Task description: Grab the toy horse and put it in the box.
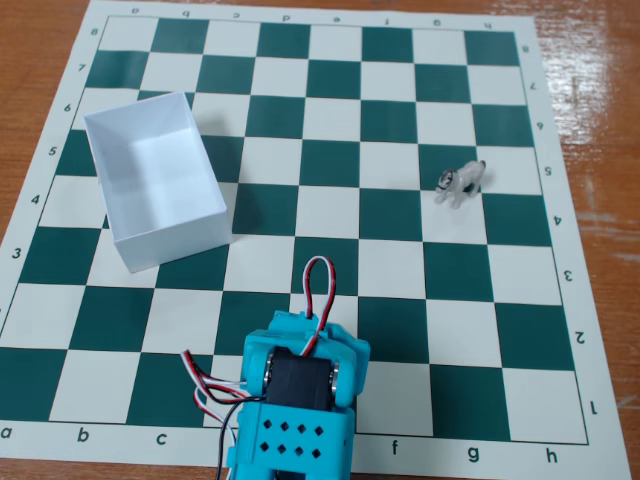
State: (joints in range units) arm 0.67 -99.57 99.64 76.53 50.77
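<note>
The toy horse (461,183), a tiny grey and white figurine, stands on the right part of the chessboard, near row 5 in the g column. The box (176,240), white with no lid and nothing inside, sits on the left part of the board, turned slightly askew. Only the arm's turquoise housing (298,415), with a black servo and looped red, white and black wires, shows at the bottom centre. It is well apart from both horse and box. The gripper's fingers are hidden from this view.
The green and white chessboard mat (330,215) lies on a brown wooden table (605,120). Several bare squares separate the box from the horse and the horse from the arm.
</note>
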